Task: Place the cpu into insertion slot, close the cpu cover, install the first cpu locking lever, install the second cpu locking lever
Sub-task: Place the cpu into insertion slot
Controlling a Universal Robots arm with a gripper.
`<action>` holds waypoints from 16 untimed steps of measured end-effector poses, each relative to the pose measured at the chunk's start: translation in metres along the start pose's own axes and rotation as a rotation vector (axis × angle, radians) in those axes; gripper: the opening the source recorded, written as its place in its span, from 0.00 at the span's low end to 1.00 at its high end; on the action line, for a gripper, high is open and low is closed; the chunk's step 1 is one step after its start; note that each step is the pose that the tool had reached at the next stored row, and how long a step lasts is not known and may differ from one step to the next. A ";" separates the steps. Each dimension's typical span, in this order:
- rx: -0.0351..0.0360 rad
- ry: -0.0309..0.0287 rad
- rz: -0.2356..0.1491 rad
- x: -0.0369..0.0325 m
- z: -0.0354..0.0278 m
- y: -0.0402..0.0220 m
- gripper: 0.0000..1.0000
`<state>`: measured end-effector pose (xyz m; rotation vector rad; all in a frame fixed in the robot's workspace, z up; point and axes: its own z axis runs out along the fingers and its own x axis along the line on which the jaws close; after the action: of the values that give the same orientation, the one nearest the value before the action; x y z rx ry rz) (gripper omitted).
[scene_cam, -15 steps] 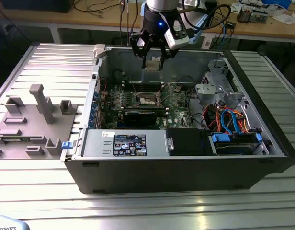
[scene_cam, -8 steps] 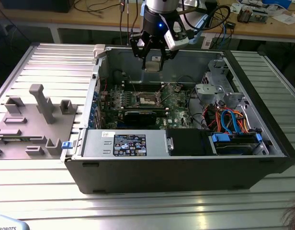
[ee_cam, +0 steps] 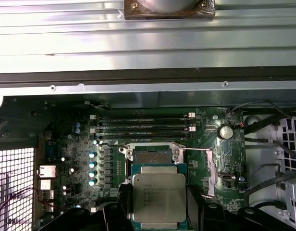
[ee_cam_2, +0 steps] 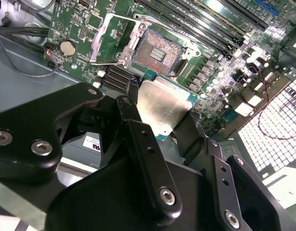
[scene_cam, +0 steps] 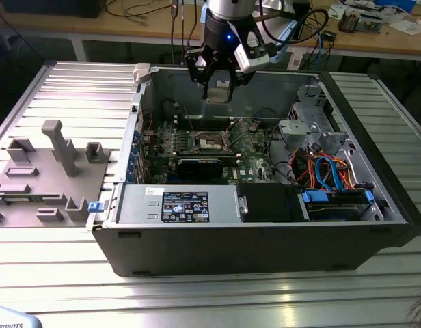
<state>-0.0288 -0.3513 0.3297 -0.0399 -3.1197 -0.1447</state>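
You are in the first step: the small flat square cpu with the silvery-grey metal top is not yet in its slot. It is clamped by two opposite edges between the black fingers of the gripper and hangs in the air above the green motherboard, top face up to the first wrist view. The open square insertion slot with its coppery contact field lies bare, and the thin silvery metal cpu cover with the square window stands swung up just beside it, on the side of the round coin cell. In the exterior view the arm comes straight down from above, with the gripper pointing down inside the open black and grey computer case, near its far wall and well above the board. By my judgement, placing calls for bringing the chip squarely over the slot, level, its edges parallel to the frame and its corner marks matched, then lowering it without force, since a tilted or shifted chip could bend the contacts.
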 end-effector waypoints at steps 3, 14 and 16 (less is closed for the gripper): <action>0.0000 -0.0001 0.000 0.0000 0.0005 -0.0001 0.55; 0.0000 0.0000 0.000 -0.0001 0.0047 -0.0004 0.55; 0.0000 0.0000 0.000 -0.0001 0.0049 -0.0005 0.55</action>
<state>-0.0288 -0.3513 0.3247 -0.0400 -3.1198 -0.1446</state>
